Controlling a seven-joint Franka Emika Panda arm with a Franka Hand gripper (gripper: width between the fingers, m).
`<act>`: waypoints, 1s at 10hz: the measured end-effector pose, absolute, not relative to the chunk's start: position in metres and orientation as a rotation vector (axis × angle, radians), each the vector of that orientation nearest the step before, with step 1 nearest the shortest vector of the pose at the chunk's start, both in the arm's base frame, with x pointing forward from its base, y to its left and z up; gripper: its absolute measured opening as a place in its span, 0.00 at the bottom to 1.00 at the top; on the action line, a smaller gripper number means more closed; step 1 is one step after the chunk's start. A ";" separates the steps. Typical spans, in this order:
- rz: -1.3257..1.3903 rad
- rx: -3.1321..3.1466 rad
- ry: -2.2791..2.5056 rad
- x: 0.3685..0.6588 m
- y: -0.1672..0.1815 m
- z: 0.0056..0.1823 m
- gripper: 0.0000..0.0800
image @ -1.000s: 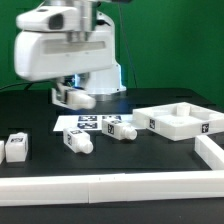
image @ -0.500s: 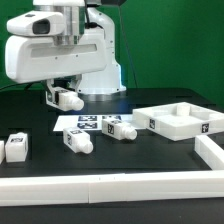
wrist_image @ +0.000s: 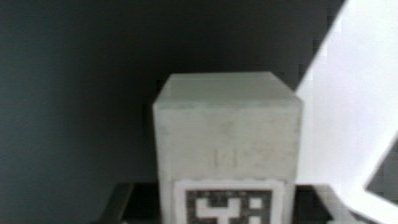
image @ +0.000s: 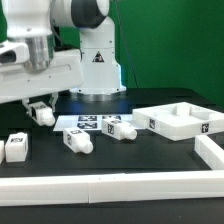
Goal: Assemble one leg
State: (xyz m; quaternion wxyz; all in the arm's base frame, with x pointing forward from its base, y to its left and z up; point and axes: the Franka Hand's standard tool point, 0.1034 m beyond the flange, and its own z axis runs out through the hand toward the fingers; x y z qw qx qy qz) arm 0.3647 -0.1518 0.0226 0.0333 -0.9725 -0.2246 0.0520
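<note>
My gripper (image: 40, 110) is shut on a leg (image: 44, 115), a short white peg, and holds it just above the black table at the exterior view's left. In the wrist view the held leg (wrist_image: 226, 125) fills the middle, its black-and-white tag towards the camera, with my gripper (wrist_image: 228, 208) closed round its near end. Three more legs lie on the table: one (image: 17, 148) at the far left, one (image: 77, 141) in the middle, and one (image: 120, 128) beside it.
The marker board (image: 85, 122) lies flat behind the middle legs. A large white tray-like part (image: 180, 121) sits at the exterior view's right. A white rail (image: 110, 186) runs along the front and up the right side. The arm's base (image: 95, 75) stands behind.
My gripper has moved towards the exterior view's left and down with the leg in it, from above the marker board's far left corner to low over the table. The loose legs have not moved.
</note>
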 end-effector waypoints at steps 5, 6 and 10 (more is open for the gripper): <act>0.177 -2.982 -0.719 0.368 -0.146 0.013 0.36; 0.177 -2.982 -0.719 0.368 -0.146 0.013 0.56; 0.234 -2.997 -0.463 0.389 -0.093 0.067 0.79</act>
